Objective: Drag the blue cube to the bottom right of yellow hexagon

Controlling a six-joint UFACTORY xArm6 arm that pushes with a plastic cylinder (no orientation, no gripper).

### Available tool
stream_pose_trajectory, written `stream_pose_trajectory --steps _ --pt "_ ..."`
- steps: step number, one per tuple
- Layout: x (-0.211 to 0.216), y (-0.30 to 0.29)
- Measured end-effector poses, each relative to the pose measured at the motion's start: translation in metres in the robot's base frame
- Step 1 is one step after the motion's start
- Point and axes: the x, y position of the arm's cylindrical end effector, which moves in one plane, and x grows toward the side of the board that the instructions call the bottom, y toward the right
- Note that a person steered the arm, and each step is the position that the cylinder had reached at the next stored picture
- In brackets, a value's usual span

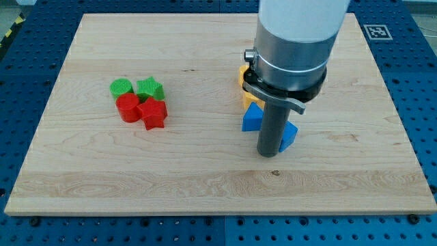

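Note:
My tip (268, 154) rests on the board, right of centre. A blue block (252, 119) touches the rod's left side. A second blue block (289, 134) pokes out on the rod's right side, mostly hidden. I cannot tell which of them is the cube. Two yellow pieces show just above the left blue block, one (247, 98) touching it and one (242, 75) higher up. The arm covers most of both, so their shapes cannot be made out.
A tight cluster sits at the view's left: a green cylinder (121, 87), a green star (149, 89), a red cylinder (127, 108) and a red star (153, 113). The wooden board (205, 184) lies on a blue perforated table. The arm's wide body hides the board's upper right.

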Motion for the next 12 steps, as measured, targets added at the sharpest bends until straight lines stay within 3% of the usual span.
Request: stream_pose_trajectory --steps 2,5,7,8,9,10,12 --pt "0.027 0.025" --pt "-0.040 0.033" --pt "-0.047 0.027" --pt "-0.056 0.053" --pt "-0.090 0.063" --pt "-0.154 0.054" --pt "-0.173 -0.003"
